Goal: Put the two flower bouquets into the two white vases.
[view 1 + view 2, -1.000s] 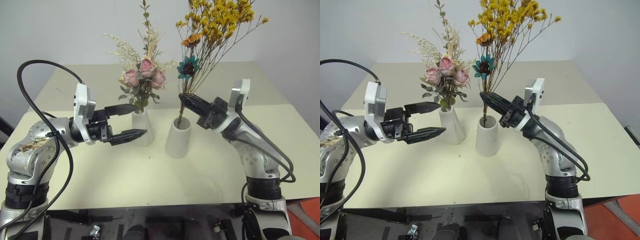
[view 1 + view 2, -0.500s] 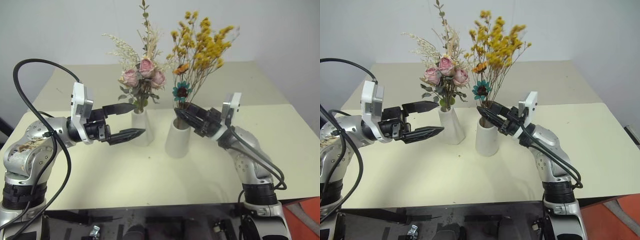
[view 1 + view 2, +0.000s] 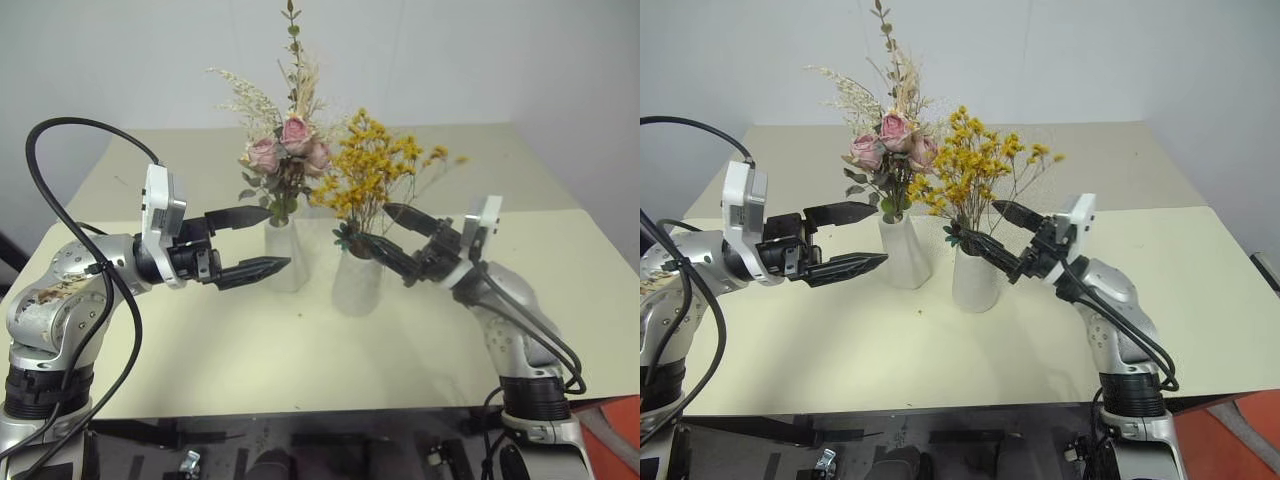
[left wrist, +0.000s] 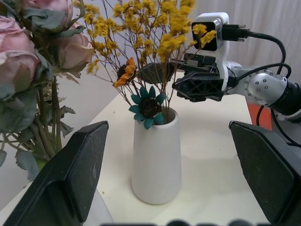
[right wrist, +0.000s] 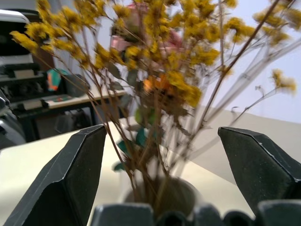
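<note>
The cream table carries two white vases: slim vase beside broader vase.

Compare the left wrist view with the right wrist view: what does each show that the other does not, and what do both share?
Left wrist view alone: the whole broader white vase standing on the table, a teal flower at its mouth, and the right end effector, open, just beside the stems.

Right wrist view alone: dark shelving in the background behind the blossoms.

Both: the yellow spray in that vase and the pink roses.
</note>
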`<state>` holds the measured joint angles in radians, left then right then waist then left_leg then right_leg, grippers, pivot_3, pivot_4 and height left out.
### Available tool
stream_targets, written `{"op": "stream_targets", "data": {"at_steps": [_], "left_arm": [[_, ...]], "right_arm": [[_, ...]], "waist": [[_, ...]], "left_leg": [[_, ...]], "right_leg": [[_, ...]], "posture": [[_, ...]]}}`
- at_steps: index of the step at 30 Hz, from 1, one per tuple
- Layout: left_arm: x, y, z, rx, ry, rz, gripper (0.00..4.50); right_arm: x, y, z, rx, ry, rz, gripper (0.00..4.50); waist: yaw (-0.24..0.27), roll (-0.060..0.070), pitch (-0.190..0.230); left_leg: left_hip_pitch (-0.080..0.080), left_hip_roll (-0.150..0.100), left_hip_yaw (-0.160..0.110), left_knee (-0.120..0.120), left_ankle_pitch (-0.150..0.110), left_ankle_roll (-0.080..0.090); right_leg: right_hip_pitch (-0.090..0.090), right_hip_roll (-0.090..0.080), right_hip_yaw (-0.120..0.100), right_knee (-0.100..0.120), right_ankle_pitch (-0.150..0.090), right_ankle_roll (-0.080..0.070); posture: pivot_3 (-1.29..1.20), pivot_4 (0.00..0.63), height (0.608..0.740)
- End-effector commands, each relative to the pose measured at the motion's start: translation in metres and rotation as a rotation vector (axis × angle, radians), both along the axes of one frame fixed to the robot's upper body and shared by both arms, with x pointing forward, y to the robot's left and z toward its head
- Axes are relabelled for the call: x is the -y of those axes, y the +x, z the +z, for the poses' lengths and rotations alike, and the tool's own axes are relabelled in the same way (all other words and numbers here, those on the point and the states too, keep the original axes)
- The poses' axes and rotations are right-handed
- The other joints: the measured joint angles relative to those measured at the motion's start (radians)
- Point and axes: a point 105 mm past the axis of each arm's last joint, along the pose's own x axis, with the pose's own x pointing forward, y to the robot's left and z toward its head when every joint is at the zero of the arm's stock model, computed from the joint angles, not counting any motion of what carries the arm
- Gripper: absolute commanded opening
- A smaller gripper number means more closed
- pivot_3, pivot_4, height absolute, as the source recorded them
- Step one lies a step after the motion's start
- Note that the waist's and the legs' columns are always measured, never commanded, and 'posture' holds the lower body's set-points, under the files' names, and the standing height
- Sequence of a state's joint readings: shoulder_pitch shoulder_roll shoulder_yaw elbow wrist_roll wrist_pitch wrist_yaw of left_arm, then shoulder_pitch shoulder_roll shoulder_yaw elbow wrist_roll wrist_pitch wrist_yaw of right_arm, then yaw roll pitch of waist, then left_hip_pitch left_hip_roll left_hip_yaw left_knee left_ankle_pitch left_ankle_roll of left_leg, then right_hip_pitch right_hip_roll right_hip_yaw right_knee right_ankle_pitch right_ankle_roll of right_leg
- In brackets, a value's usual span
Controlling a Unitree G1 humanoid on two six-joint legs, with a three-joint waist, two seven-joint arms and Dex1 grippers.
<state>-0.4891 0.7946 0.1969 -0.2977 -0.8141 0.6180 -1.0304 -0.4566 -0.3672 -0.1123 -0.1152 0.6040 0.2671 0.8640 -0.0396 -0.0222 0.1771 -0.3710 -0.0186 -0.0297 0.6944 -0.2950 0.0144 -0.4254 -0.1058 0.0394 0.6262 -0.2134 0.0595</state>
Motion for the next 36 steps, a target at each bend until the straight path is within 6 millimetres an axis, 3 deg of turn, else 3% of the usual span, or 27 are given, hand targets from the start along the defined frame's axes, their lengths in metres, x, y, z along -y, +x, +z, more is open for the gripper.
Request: {"op": "stream_targets", "data": {"at_steps": [1,7,23,28,36], "left_arm": [[-0.004,-0.006,0.010,0.046,0.001,0.008,4.50],[-0.011,-0.011,0.009,0.052,-0.003,0.025,4.50],[-0.052,-0.047,-0.010,0.001,-0.010,0.151,4.50],[-0.068,-0.050,-0.020,-0.023,0.016,0.212,4.50],[-0.067,-0.052,-0.021,-0.023,0.014,0.229,4.50]], "right_arm": [[0.023,-0.006,0.013,0.062,0.002,-0.035,4.47],[0.056,-0.002,0.014,0.061,-0.099,-0.115,4.47],[0.112,-0.014,0.008,-0.020,-0.416,-0.063,4.47],[0.120,-0.014,0.011,-0.015,-0.440,-0.063,4.47],[0.122,-0.018,0.013,-0.015,-0.457,-0.041,4.47]], "waist": [[0.000,0.000,0.000],[0.000,0.000,0.000],[0.001,0.000,0.000],[0.002,0.000,0.000],[0.004,0.000,0.000]], "left_leg": [[0.000,0.000,0.000,0.000,0.000,0.000],[0.000,0.000,0.000,0.000,0.000,0.000],[0.001,0.001,0.001,0.000,0.000,0.000],[0.002,0.001,0.002,0.000,0.000,0.000],[0.002,0.001,0.002,0.000,0.000,0.001]], "right_leg": [[0.000,0.000,0.000,0.000,0.000,0.000],[0.000,0.000,0.000,0.000,0.000,0.000],[0.001,0.000,0.001,-0.002,0.000,0.000],[0.002,0.000,0.001,-0.002,0.000,0.000],[0.002,0.000,0.001,-0.002,0.000,0.000]], "posture": [[0.00,0.150,0.740],[0.00,0.150,0.740],[0.00,0.150,0.740],[0.00,0.150,0.740],[0.00,0.150,0.740]]}}
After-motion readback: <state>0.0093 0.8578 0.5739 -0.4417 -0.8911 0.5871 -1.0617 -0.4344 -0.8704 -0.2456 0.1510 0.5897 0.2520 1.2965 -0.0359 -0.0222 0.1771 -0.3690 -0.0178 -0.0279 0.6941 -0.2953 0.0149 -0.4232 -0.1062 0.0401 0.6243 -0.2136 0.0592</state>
